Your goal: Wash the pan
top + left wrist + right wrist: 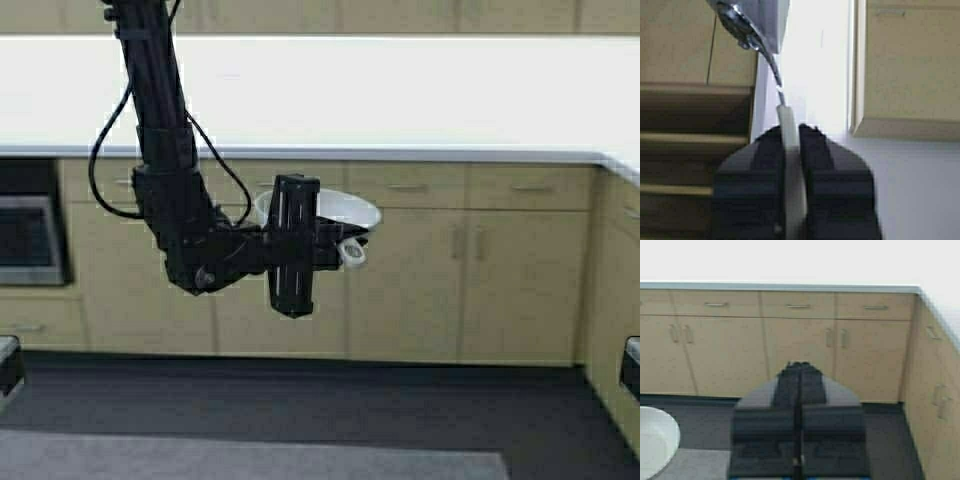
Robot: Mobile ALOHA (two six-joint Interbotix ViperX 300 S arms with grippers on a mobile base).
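My left gripper is raised in front of the cabinets and is shut on the pan's short cream handle. The pan is small, round and cream-white, and hangs in the air below the counter's edge. In the left wrist view the handle runs between the closed fingers of the left gripper, and the pan's body shows edge-on beyond them. My right gripper is shut and empty, facing the cabinets. Part of the pan's rim shows beside it. The right gripper is out of the high view.
A long white countertop runs across the back above beige cabinets and drawers. A built-in oven sits at the far left. The floor is dark, with a grey mat nearest me. A side cabinet stands at the right.
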